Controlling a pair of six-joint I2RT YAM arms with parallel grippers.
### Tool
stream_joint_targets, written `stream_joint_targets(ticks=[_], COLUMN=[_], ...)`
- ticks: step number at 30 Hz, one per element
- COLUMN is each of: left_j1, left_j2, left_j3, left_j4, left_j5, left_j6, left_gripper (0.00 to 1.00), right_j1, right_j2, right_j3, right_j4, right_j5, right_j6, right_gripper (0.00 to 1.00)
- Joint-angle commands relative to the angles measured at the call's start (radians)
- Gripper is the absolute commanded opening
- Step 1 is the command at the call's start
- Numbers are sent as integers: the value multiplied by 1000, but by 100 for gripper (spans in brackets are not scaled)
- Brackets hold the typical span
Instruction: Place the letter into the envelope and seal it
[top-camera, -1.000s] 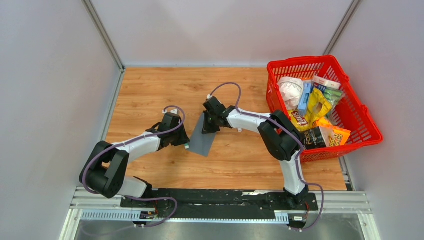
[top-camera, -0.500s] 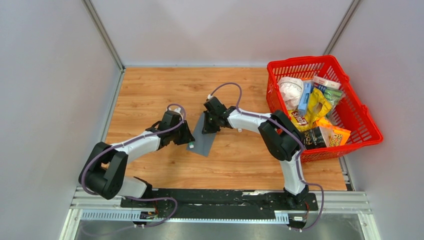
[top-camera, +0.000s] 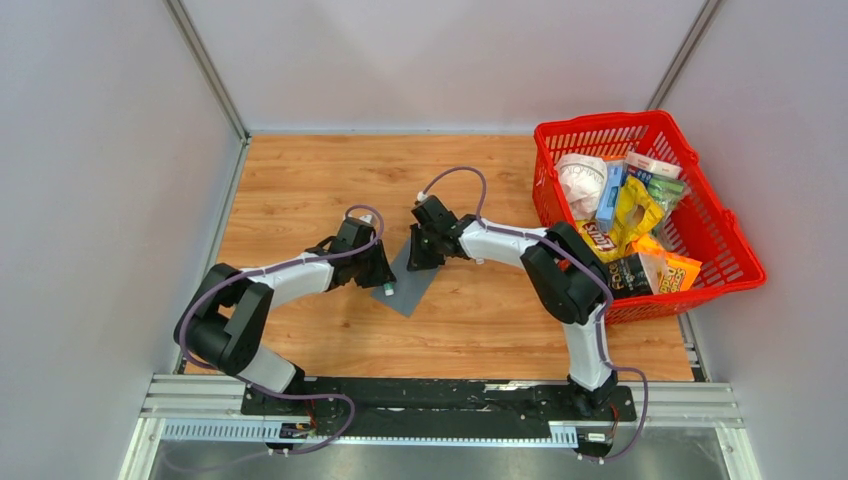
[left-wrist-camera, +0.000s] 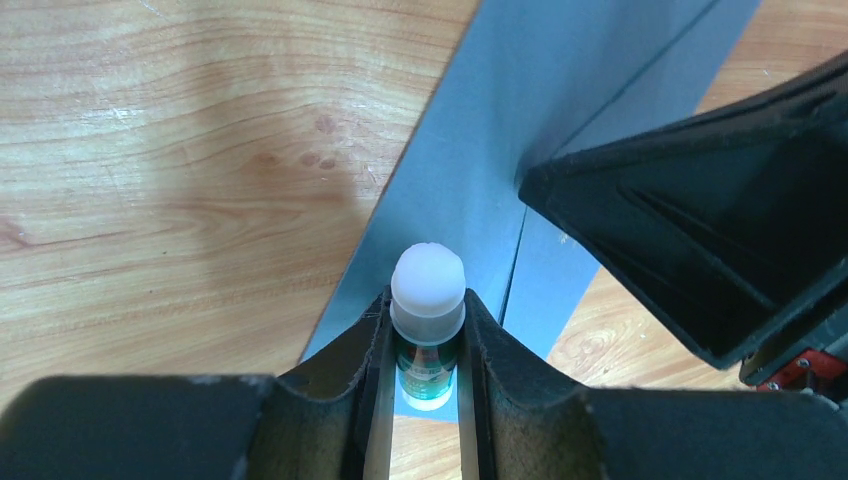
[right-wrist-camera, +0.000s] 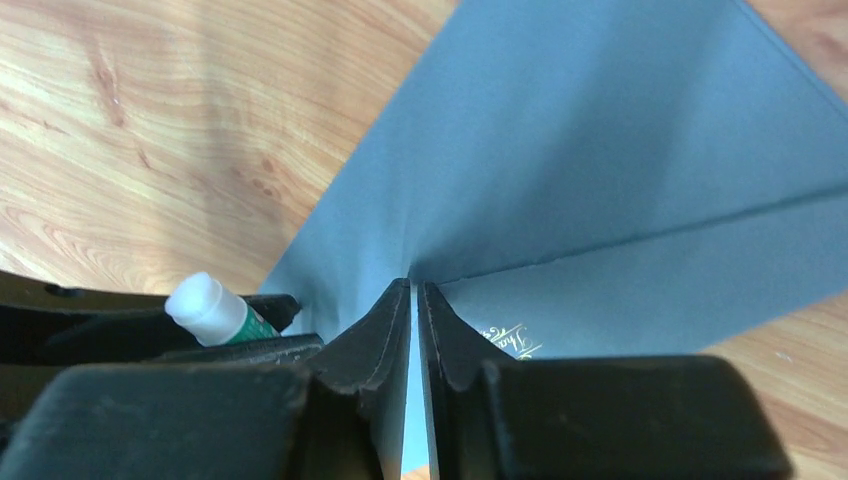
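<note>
Sealing seems the step in hand: the left hand (left-wrist-camera: 427, 310) clamps a glue stick (left-wrist-camera: 428, 282) over the envelope (right-wrist-camera: 600, 150), which lies on the counter (top-camera: 300, 180). The right hand (right-wrist-camera: 415, 292) is a slit apart at the flap, and I cannot tell whether it grips. No letter shows. The next move calls for gluing along the flap.

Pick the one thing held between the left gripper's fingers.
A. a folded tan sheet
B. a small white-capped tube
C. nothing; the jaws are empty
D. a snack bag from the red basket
B: in the left wrist view, the left gripper is clamped on a white-capped, green-labelled tube, whose tip is over the grey envelope.
</note>
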Motion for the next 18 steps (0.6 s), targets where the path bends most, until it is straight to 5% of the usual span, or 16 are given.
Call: stream_joint_targets(ticks=[1,12,18], left_j1=[-6,-4,-6], left_j2=[31,8,8], left_j3=[-3,-7,-7], left_j4=[-101,-118,-117], left_j5=[-73,-79,-76], left_j6=[6,6,5], left_gripper=[0,0,0], right_j1=[-3,-4,-1], right_j2=[-64,-148,-125], right_j3=[-41,-38,-72], right_j4=[-20,-12,-14], right_j5=[-32,-43,-44], right_j6=[-70,-87,-71], right_gripper=[18,22,15])
